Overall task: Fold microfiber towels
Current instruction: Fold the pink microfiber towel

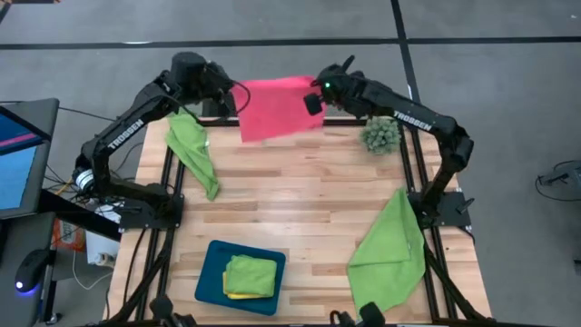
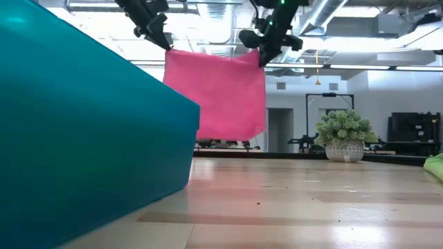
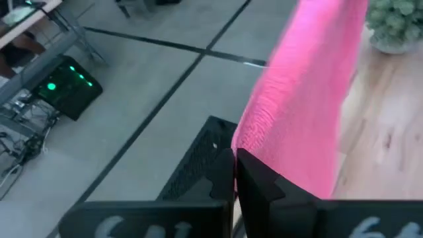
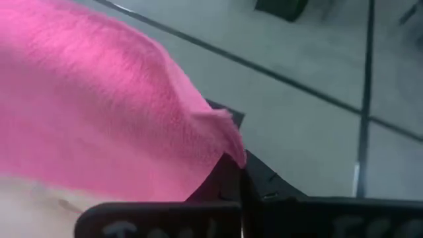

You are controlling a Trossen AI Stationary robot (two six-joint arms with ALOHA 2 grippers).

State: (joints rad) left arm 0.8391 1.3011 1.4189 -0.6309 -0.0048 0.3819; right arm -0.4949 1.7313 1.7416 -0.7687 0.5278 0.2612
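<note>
A: High view first: where's the pink towel (image 1: 277, 107)?

B: Held up in the air over the far edge of the wooden table (image 1: 300, 200), stretched between the two arms. In the low view it hangs as a flat sheet, its lower edge clear of the tabletop, with the small spiky plant (image 2: 345, 133) off to one side beyond it.

A: And the grippers?

B: The left gripper (image 1: 231, 97) is clamped on one top corner of the pink towel, the right gripper (image 1: 313, 103) on the other. Each wrist view shows the dark fingers (image 3: 254, 182) pressed together with pink cloth pinched between them.

A: Other towels?

B: One lime green towel (image 1: 193, 148) lies limp near the pink towel, under the left arm, draped toward the table's left edge. A second, bigger green towel (image 1: 388, 250) lies well apart from the pink one, spread over the near right part of the table. A folded green towel (image 1: 251, 274) sits in the dark teal tray (image 1: 211, 277) at the near edge, with a yellow towel (image 1: 238, 295) showing beneath it.

A: The plant again, from above?

B: Just beside the pink towel's right-hand end, under the right arm, at the far right of the table
</note>
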